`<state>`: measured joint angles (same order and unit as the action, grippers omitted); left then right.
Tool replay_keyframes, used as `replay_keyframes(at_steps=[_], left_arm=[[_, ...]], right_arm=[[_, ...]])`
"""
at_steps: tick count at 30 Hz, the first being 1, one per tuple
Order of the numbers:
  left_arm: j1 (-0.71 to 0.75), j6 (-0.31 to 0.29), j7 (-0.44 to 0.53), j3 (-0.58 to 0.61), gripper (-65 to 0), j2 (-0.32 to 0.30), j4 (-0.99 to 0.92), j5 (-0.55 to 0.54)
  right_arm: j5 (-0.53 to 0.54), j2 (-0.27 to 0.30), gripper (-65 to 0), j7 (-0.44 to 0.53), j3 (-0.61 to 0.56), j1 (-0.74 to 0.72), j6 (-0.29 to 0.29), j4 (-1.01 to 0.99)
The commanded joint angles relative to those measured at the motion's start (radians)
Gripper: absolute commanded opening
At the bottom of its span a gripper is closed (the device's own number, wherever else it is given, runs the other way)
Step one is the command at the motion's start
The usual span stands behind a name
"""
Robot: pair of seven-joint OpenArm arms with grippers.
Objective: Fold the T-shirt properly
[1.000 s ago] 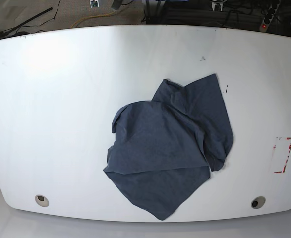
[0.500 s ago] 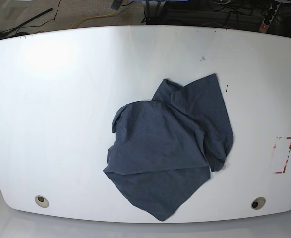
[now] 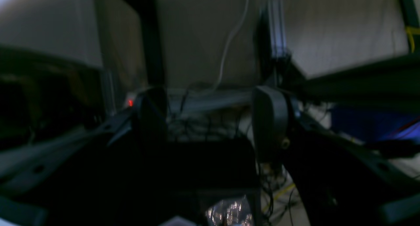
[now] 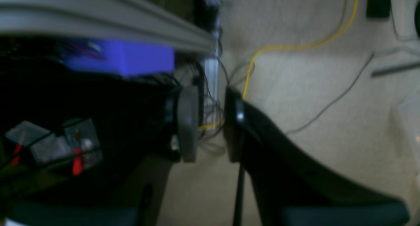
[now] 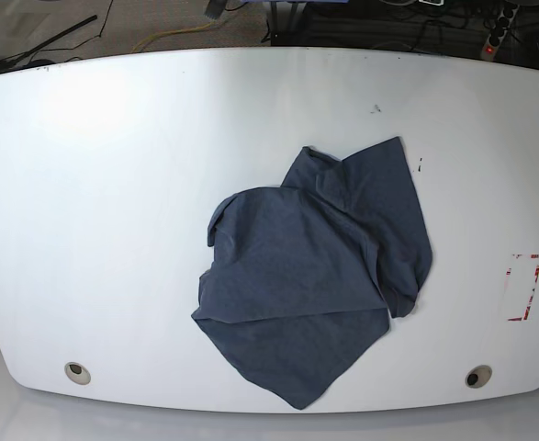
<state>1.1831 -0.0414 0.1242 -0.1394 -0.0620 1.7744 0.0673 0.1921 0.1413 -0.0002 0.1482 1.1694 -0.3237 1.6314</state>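
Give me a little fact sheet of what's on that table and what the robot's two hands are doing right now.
Table: white table with a rounded front edge
Garment: T-shirt, dark slate-blue, lying crumpled and partly doubled over itself, right of the table's middle
Fold status: not yet folded
Table marking: red-edged rectangle near the right edge
Holes: two round holes near the front edge
Left hand: open, empty, away from the table
Right hand: narrow gap between its fingers, nothing held, away from the table
Contact with shirt: none
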Motion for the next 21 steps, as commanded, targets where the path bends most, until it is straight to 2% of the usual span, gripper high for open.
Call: replay_keyframes(at_steps=[1, 5, 12, 14, 17, 21], left_arm=[[0.039, 0.005, 0.019, -0.002, -28.2, -0.009, 0.092, -0.002], [0.053, 0.007, 0.019, -0.004, -28.2, -0.032, 0.169, -0.002], [0.041, 0.007, 0.019, -0.070, -28.1, -0.031, 0.200, -0.011], [0.022, 0.005, 0.019, -0.075, -28.1, -0.031, 0.200, -0.053], [-0.006, 0.005, 0.019, -0.107, -27.9, -0.035, 0.200, -0.154], [-0.030, 0.005, 0.019, -0.153, -27.9, -0.035, 0.200, -0.229]], right_arm=[[0.008, -0.045, -52.2, 0.019, 0.049, 0.045, -0.002, 0.082], [-0.001, -0.095, -52.2, 0.018, 0.100, 0.090, -0.005, 0.191], [0.008, -0.095, -52.2, 0.018, 0.101, 0.140, -0.005, 0.375], [0.008, -0.095, -52.2, 0.018, 0.101, 0.134, -0.005, 0.386], [0.008, -0.093, -52.2, 0.018, 0.103, 0.060, -0.005, 0.386], [0.008, -0.093, -52.2, 0.018, 0.098, -0.018, -0.005, 0.387]])
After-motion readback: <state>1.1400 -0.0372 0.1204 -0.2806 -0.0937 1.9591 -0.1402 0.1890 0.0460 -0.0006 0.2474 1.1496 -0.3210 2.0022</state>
